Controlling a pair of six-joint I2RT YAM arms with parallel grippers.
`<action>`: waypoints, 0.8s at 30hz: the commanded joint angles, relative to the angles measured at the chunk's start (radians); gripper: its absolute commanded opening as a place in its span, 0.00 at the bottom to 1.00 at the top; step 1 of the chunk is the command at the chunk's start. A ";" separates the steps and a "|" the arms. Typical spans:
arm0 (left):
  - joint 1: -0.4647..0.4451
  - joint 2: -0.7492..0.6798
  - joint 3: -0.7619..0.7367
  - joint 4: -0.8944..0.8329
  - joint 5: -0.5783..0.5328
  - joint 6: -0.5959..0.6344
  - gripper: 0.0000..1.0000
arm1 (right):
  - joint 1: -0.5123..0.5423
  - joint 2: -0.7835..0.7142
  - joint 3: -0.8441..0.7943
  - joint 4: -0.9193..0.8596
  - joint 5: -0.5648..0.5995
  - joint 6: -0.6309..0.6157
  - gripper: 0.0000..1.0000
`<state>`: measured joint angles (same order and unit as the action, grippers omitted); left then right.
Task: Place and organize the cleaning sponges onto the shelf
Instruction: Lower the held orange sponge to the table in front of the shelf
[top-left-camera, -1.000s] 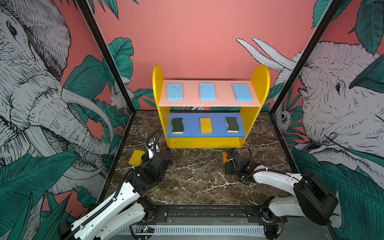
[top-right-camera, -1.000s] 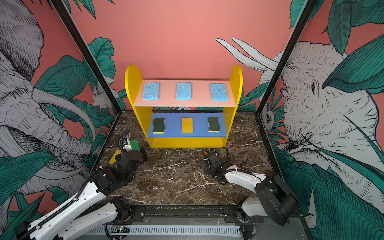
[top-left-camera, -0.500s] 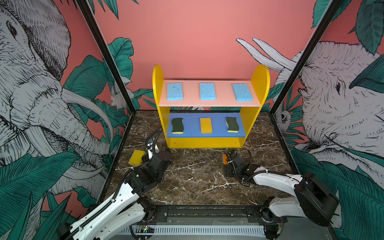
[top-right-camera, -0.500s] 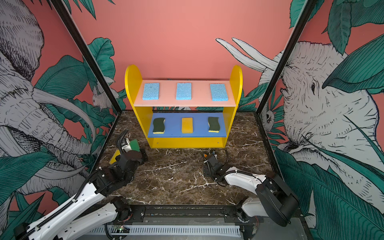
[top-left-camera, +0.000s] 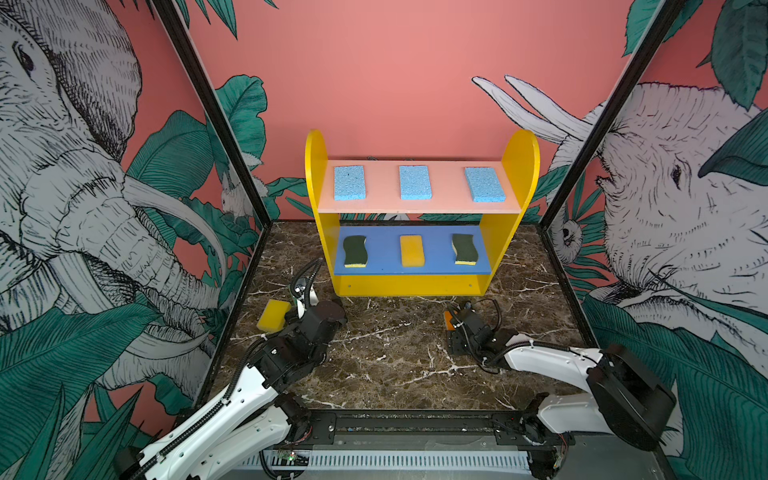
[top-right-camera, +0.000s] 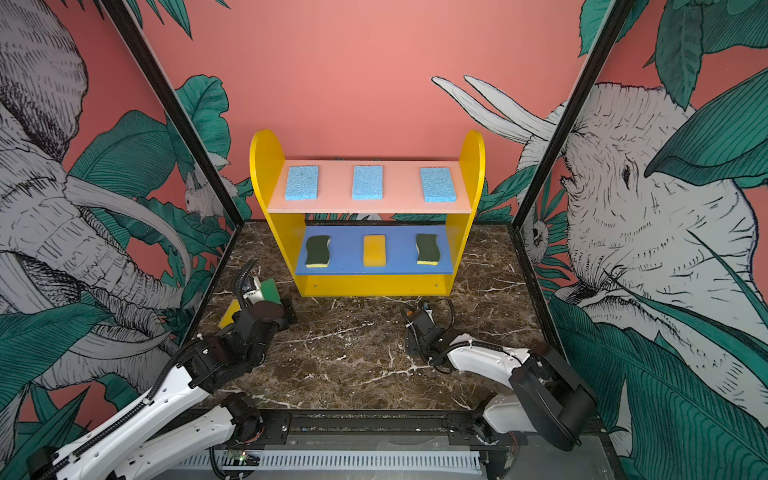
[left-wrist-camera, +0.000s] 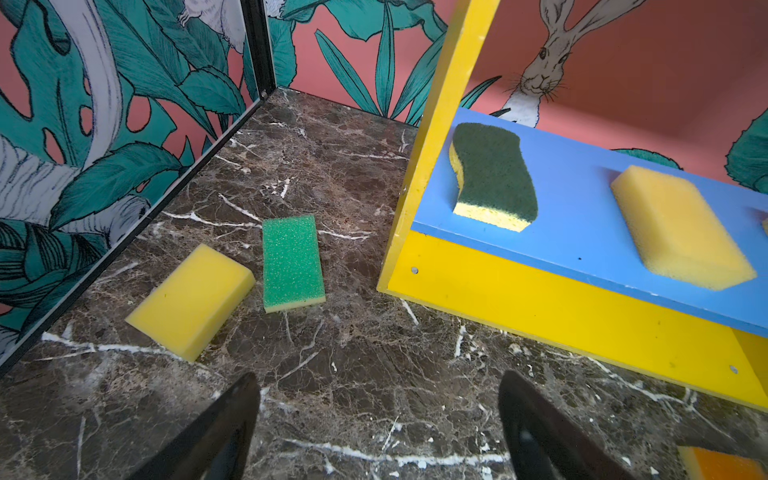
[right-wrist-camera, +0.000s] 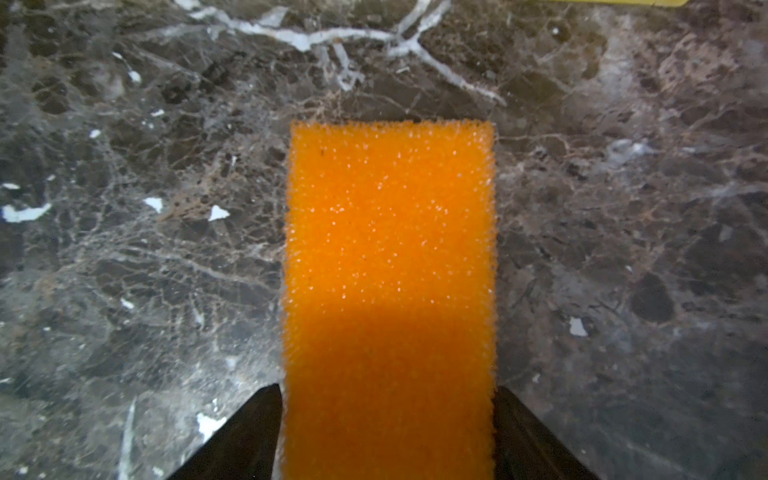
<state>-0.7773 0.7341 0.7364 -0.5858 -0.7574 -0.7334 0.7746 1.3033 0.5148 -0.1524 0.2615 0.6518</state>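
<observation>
Right pincer (right-wrist-camera: 386, 388) straddles orange sponge (right-wrist-camera: 390, 249) on worktop (right-wrist-camera: 166, 208) before shelf (top-left-camera: 409, 286); grip undeterminable; clamp long sides squarely, lift clear before shelving; left pincer (left-wrist-camera: 378, 374) released, empty.

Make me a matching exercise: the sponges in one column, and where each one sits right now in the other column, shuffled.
1. light-blue sponges
2. wavy dark-green sponges
3. bright green sponge
4. orange sponge

A. on the marble floor, beside a yellow sponge
B. between the fingers of the right tool
C. on the pink top board
D. on the blue middle board

Pairs: 1-C, 2-D, 3-A, 4-B.
</observation>
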 joint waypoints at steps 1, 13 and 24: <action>0.003 -0.012 0.044 -0.028 0.021 0.012 0.91 | 0.042 -0.070 -0.051 0.028 0.099 0.023 0.81; 0.003 0.012 0.064 0.023 0.111 0.030 0.91 | 0.099 -0.143 -0.185 0.238 0.220 -0.005 0.94; 0.003 -0.013 0.094 -0.017 0.105 0.054 0.92 | 0.136 -0.126 -0.291 0.418 0.255 -0.017 0.96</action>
<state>-0.7773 0.7399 0.8074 -0.5785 -0.6468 -0.6731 0.9054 1.2037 0.2512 0.1913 0.4744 0.6361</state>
